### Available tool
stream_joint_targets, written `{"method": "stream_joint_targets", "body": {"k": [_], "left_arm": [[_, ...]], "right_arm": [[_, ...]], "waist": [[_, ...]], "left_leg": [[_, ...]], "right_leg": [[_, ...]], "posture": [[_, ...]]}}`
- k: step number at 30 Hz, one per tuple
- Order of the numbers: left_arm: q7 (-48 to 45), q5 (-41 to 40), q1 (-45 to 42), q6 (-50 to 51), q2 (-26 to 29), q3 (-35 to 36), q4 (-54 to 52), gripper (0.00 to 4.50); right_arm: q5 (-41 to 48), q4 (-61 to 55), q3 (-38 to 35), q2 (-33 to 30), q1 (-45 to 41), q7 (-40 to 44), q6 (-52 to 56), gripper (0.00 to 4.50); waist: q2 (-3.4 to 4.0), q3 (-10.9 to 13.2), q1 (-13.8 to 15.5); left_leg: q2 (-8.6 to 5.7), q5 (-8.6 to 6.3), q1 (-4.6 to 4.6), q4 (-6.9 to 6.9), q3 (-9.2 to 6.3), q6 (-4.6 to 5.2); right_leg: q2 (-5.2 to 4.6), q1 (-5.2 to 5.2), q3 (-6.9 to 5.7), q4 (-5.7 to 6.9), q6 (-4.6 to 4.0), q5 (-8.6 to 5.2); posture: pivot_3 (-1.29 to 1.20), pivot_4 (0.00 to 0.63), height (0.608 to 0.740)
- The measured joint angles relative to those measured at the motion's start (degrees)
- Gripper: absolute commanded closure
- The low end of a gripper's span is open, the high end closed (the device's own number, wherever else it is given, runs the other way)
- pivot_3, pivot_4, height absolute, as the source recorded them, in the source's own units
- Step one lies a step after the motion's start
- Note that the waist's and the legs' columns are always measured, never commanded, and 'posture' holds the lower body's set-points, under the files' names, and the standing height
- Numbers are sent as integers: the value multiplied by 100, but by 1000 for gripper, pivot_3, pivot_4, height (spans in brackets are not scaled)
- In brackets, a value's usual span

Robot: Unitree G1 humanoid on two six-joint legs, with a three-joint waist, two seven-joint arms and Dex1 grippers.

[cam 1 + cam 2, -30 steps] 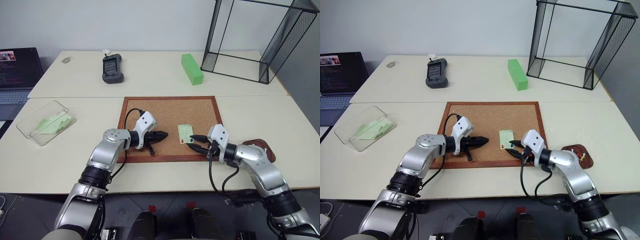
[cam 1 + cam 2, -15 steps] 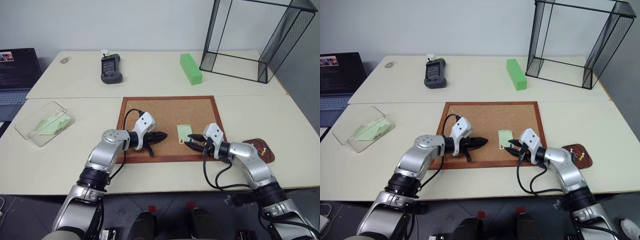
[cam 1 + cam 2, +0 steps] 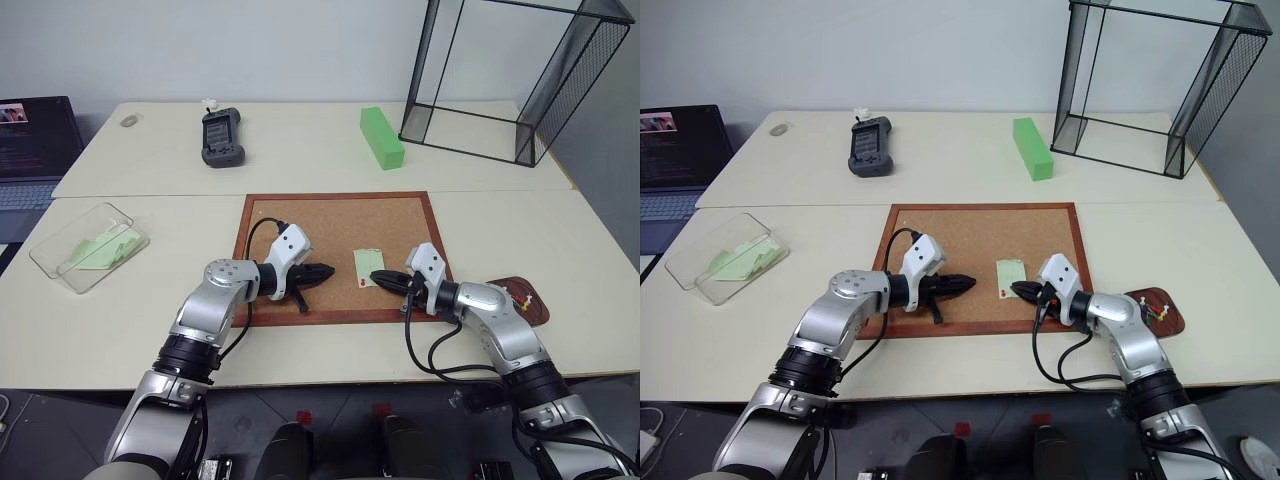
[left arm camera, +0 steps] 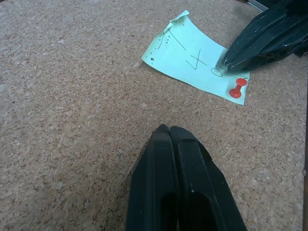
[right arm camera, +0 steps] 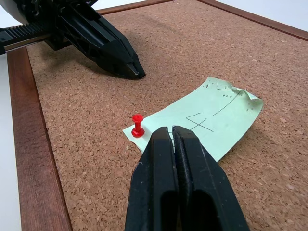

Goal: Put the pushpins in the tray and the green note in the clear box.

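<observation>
1. Green note (image 3: 368, 267) lies flat on the cork board (image 3: 330, 215), long axis running away from the robot; handwritten "4" and a slanted stroke on it, one far corner curled.
2. One red pushpin (image 5: 137, 126) stands upright in the note's near corner.
3. Right pincer (image 5: 166, 132) closed, empty, tips over the note just beside the pin.
4. Left pincer (image 4: 166, 130) closed, empty, on the board, pointing at the note, well apart from it.
5. Tray (image 3: 520, 297) on the desk right of the board, a few pins inside; count unclear.
6. Clear box (image 3: 60, 268) far left, holding green slips.
</observation>
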Motion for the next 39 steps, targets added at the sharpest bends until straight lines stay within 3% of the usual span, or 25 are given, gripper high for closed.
{"method": "stream_joint_targets", "body": {"k": [17, 23, 31, 39], "left_arm": [[-64, -3, -5, 16, -8, -9, -7, 4500], [-74, -10, 39, 16, 3, -51, -82, 4500], [-60, -18, 125, 34, 5, -37, -155, 4500], [-102, -9, 13, -34, -22, -86, 28, 4500]], "right_arm": [[119, -876, -439, -189, 112, -125, 125, 4469], [312, -1756, -1423, -662, 841, -754, 922, 4469], [1017, -3236, -2998, -820, 2258, -1704, 2531, 4469], [1039, -3330, -3264, -583, 2716, -2228, 2879, 4469]], "waist": [[0, 0, 3], [0, 0, 20], [4, -3, 19], [7, -4, 15]], "left_leg": [[0, 0, -5, -1, 0, 0], [-2, 0, -9, -1, -2, 0], [-2, 0, 0, 0, 2, 1], [-3, 0, 7, 2, 6, 1]], "right_leg": [[-1, -5, 0, 0, 0, 0], [-6, -4, 0, -3, 0, 0], [-4, 7, 2, -2, 1, -1], [-2, 10, 6, 2, 3, -1]], "posture": [[0, 150, 740], [0, 150, 740], [0, 150, 740], [0, 150, 740]]}}
